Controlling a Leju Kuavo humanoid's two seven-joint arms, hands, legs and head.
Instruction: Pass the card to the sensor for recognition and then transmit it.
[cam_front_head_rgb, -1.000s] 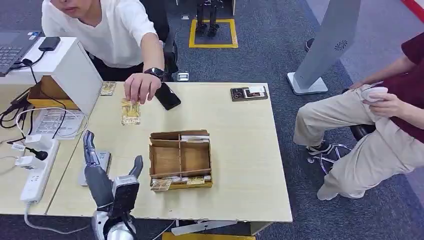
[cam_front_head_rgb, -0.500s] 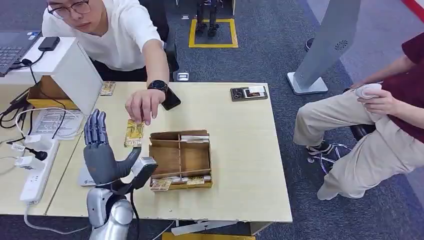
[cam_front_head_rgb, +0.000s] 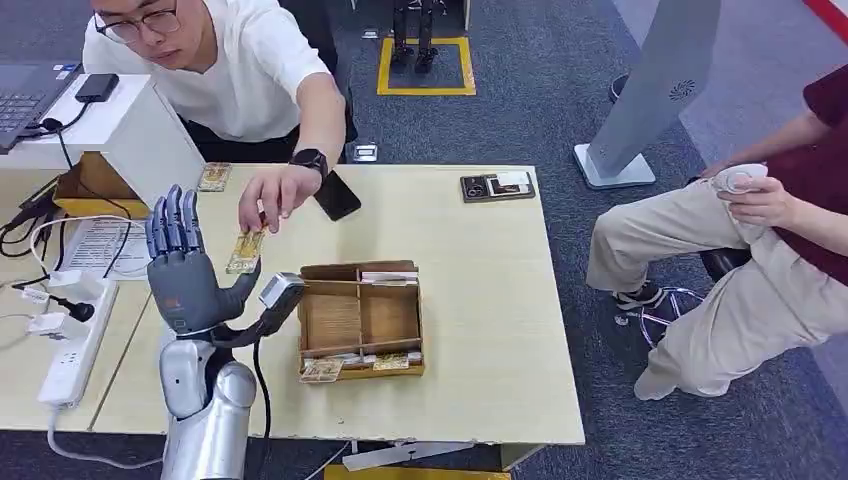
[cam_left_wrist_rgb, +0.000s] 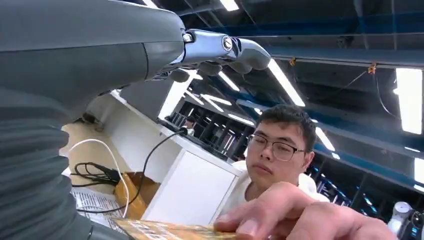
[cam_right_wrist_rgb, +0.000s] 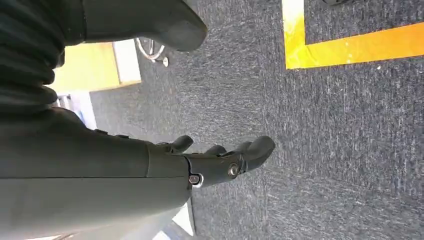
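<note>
Pale desk (cam_front_head_rgb: 480, 300) below, our left hand (cam_front_head_rgb: 185, 275) is raised, fingers spread, holding nothing. We should close thumb and fingers on the card (cam_front_head_rgb: 245, 250) the person's hand (cam_front_head_rgb: 270, 195) offers just beside it.

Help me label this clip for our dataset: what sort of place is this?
Probably an indoor robotics lab or test office. A light wooden table stands on grey carpet with yellow floor tape, a laptop and power strip sit to the side, and a person's hand offers a card to the left robot hand.
</note>
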